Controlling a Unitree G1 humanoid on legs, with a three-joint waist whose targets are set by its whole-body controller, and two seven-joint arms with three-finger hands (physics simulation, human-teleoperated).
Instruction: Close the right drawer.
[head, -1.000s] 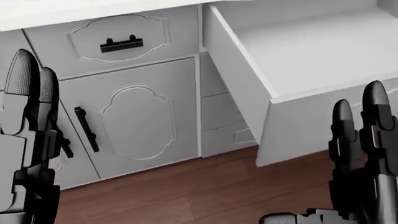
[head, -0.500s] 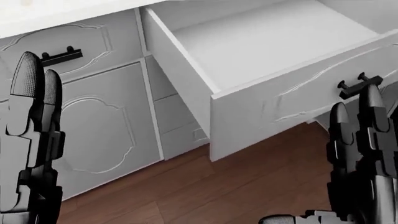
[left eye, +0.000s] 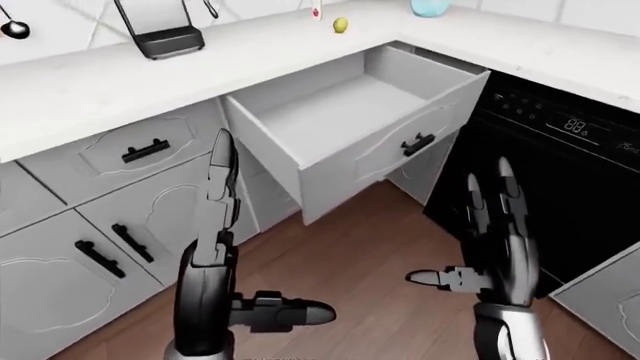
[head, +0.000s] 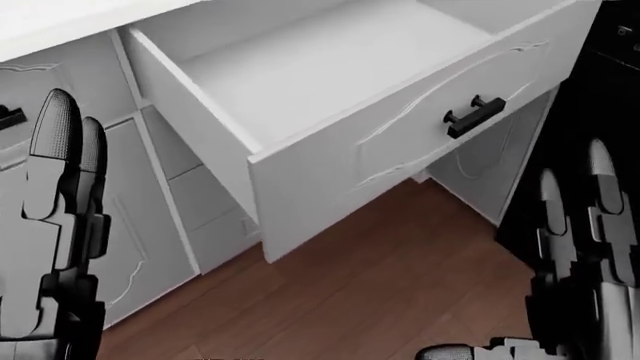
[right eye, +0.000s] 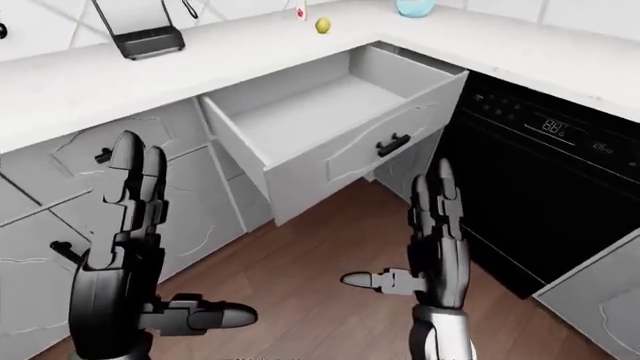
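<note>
The left hand (left eye: 215, 225) is raised on the left, fingers straight and together, thumb out, holding nothing. The right drawer (left eye: 350, 142) stands pulled out between the hands, its tray bare. The right hand (left eye: 495, 240) matches, spread open, short of the drawer's handle (left eye: 417, 144).

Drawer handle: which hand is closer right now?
Right. The right hand hovers open just below the drawer handle; the left hand is far to its left, in front of the closed cabinets.
</note>
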